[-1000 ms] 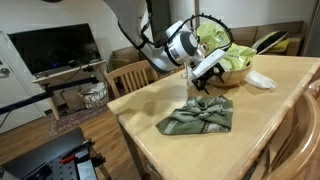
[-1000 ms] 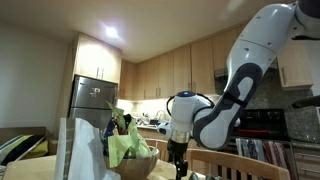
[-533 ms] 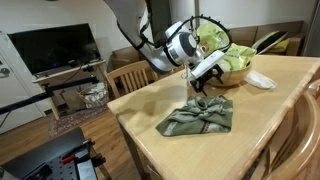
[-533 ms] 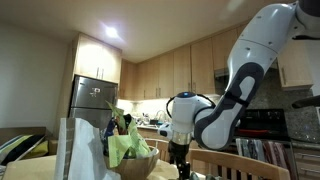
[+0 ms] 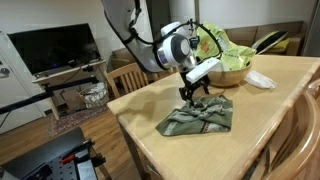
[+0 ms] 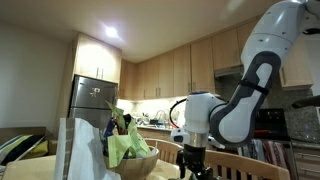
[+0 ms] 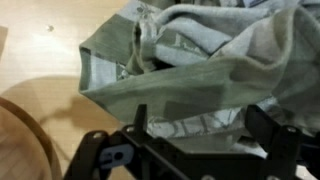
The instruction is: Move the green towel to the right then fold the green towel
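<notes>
The green towel lies bunched and creased on the tabletop, and the pincer is right above its far edge. In the wrist view the pincer has its two dark fingers spread wide, nothing clamped between them, and the towel fills the picture underneath, with olive folds and a pale speckled strip showing between darker borders. Whether the fingertips touch the cloth, I cannot tell; from the side they look just at its edge. The arm bends down from above, its white wrist tilted toward the towel. Low in an exterior view, the pincer points straight down. Just behind it on the tabletop stands a wooden bowl stuffed with crinkly green packaging, apart from the towel. Beside the bowl rests a small white object. Beyond the tabletop's edge sits a wooden chair, and further off a dark television on a stand.
</notes>
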